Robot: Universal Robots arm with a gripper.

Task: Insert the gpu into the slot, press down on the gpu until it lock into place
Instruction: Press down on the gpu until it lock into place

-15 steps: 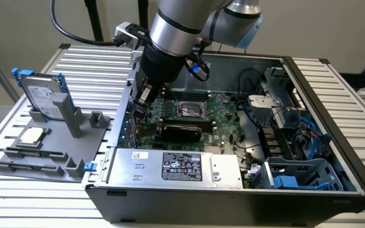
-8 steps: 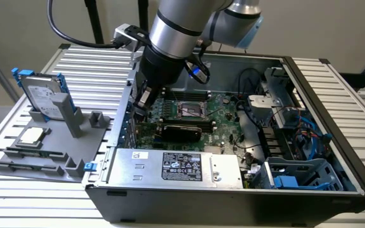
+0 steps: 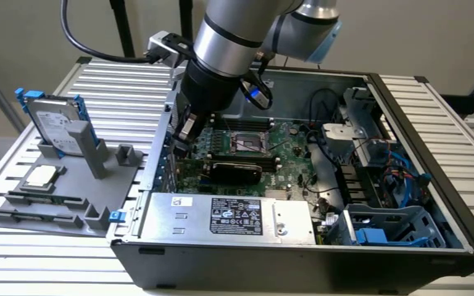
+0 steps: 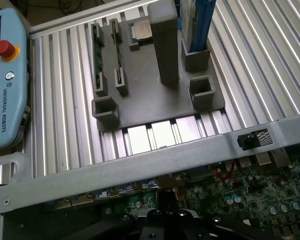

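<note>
Inside the open PC case [image 3: 434, 203], gpu [image 3: 235, 166] lies on the green motherboard [image 3: 291, 148], apparently seated in its slot. Gripper [image 3: 189, 126], closed and empty, hovers beside it; pressing step calls for straight downward force.

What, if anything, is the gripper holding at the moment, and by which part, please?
Nothing, as far as shows: the gripper is shut beside the green motherboard, while the flat black rectangular gpu card lies on the board, apart from it.
</note>
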